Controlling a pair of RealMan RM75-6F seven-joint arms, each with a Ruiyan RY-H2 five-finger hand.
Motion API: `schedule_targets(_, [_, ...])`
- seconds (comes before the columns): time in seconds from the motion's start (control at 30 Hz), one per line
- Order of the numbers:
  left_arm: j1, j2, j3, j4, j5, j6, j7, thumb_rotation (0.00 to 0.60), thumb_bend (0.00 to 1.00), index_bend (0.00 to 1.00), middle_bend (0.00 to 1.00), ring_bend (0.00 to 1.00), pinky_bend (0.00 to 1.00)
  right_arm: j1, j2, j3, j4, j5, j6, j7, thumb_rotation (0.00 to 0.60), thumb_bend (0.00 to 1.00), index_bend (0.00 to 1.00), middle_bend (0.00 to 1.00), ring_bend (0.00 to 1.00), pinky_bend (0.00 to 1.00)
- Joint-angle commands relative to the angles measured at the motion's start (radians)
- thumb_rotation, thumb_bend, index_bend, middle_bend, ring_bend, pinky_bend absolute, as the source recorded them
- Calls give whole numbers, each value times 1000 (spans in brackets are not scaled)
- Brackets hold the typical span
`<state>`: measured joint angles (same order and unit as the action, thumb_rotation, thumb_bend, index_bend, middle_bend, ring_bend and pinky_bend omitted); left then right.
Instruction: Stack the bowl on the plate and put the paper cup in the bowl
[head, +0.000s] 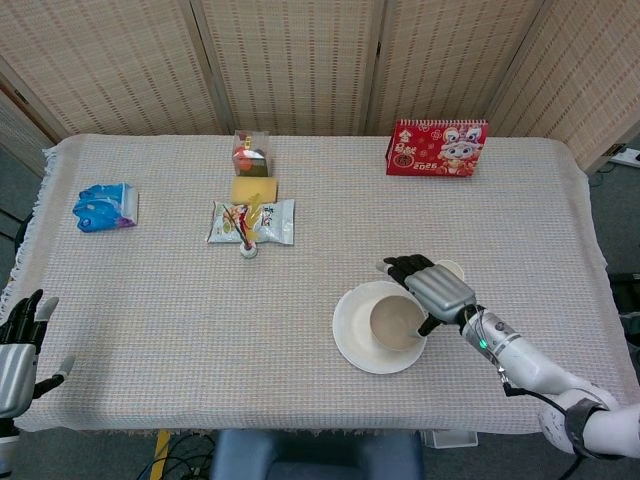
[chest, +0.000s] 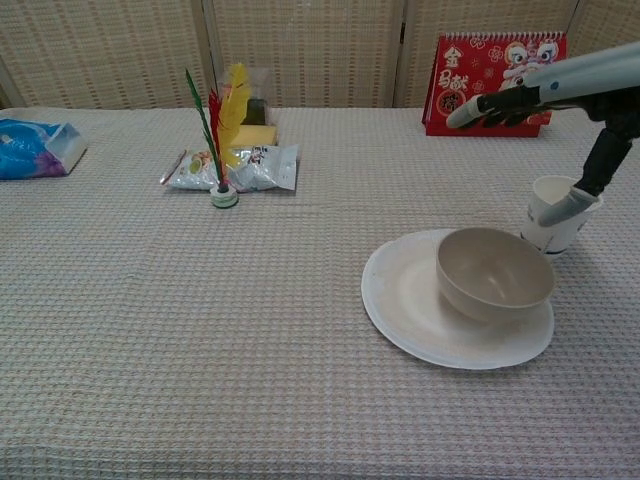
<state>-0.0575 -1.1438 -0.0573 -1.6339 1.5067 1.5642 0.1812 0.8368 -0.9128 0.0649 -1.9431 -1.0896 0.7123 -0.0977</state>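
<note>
The beige bowl (head: 397, 323) (chest: 495, 272) sits upright on the white plate (head: 350, 330) (chest: 400, 295), toward its right side. My right hand (head: 432, 288) (chest: 560, 85) hovers above and just behind the bowl, fingers spread and holding nothing. The white paper cup (head: 453, 268) (chest: 552, 214) stands upright on the cloth just behind and right of the plate. In the head view the hand covers most of the cup. In the chest view the thumb tip hangs at the cup's rim; I cannot tell if it touches. My left hand (head: 20, 350) hovers open at the table's near left corner.
A red calendar (head: 437, 148) (chest: 495, 83) stands at the back right. A feather shuttlecock (chest: 222, 130), a snack packet (head: 251, 222), a yellow block (head: 253, 189) and a clear box (head: 251, 153) lie at the back centre. A blue packet (head: 104, 207) lies far left.
</note>
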Motion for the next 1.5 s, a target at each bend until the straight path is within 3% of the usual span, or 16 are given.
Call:
schedule_targets(0.03, [-2,-5,1,0,-1,-5,9,600,314,0,0,0,259,-51,53,17,-1,-48,53,49,600,87,0,0,0,0])
schedule_targets(0.3, [-14,-30,1,1,-2,-22,60,600,314,0,0,0,259,-32,73,24,148,-6,-96,149,600,86,0,0,0,0])
schedule_targets(0.67, [-20,-31,-4,8,-17,-34,52,600,315,0,0,0,259,17,23,-1,283,73,-221,118,600,87,0,0,0,0])
schedule_targets(1.23, [-16,-25,-2,7,-18,-28,45,600,314,0,0,0,259,27,-136,-46,435,134,-240,78,600,122,66,0,0,0])
schedule_targets(1.5, [-19,-27,1,6,-18,-37,53,600,315,0,0,0,259,17,-217,-37,525,154,-225,94,600,165,205,0,0,0])
